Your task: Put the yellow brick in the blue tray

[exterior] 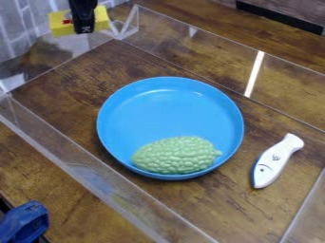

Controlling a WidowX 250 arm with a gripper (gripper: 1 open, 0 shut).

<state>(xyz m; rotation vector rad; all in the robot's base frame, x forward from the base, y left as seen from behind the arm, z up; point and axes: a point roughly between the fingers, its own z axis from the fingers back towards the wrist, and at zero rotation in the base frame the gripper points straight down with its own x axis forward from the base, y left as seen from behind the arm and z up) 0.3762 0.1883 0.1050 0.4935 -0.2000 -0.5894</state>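
We're seeing the brick (63,23) at top L, in the gripper's (84,19) dark fingers, prob. light, stiff and a bit slippery, so we're favouring a mid-side hold, well apart from the tray (170,108).

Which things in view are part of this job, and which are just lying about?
Part of the job:
- yellow brick
- blue tray
- gripper

Just lying about:
- bumpy green lump, inside the tray
- white fish-shaped tool
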